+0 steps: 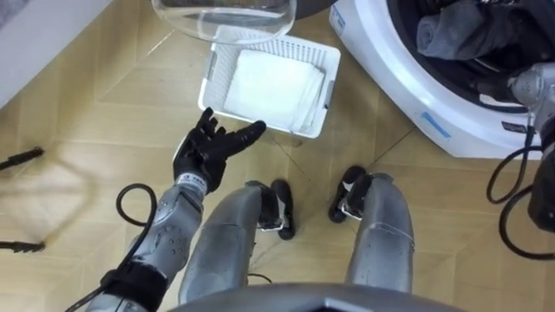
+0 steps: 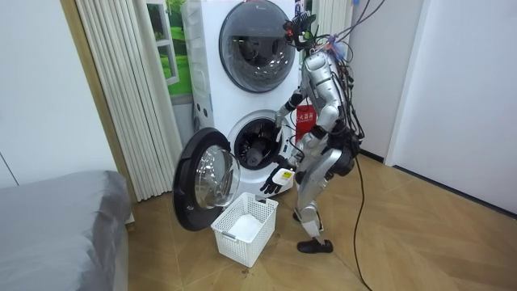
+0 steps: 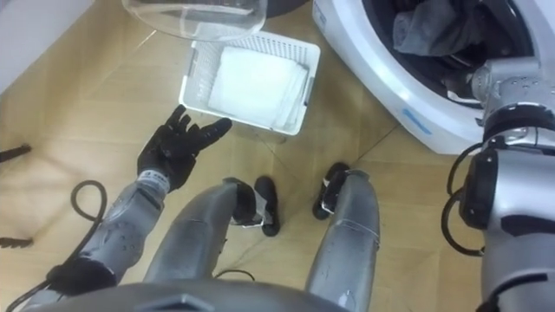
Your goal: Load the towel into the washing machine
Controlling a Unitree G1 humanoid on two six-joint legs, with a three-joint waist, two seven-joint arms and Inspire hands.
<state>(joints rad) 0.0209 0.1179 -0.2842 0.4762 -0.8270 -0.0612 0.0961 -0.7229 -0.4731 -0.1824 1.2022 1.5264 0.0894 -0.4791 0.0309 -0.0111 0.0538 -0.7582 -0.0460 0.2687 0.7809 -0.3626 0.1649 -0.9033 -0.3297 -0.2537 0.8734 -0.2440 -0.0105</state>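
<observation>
A white folded towel [image 1: 270, 82] lies in a white slatted basket [image 1: 215, 71] on the wooden floor in front of me. My left hand [image 1: 211, 149] hovers open just short of the basket's near edge, fingers spread and pointing toward it, holding nothing. The lower washing machine [image 1: 408, 95] stands at the upper right with its drum open and dark laundry [image 1: 460, 30] inside. My right arm [image 1: 531, 87] reaches to the drum's rim; its hand [image 2: 280, 121] is at the opening, fingers not readable. I stand bent forward before basket and machine.
The machine's round glass door [image 1: 225, 16] hangs open over the basket's far edge. A second machine [image 2: 257, 44] is stacked above the lower one. A grey bed [image 2: 56, 218] and white curtain [image 2: 121, 89] are at the room view's left.
</observation>
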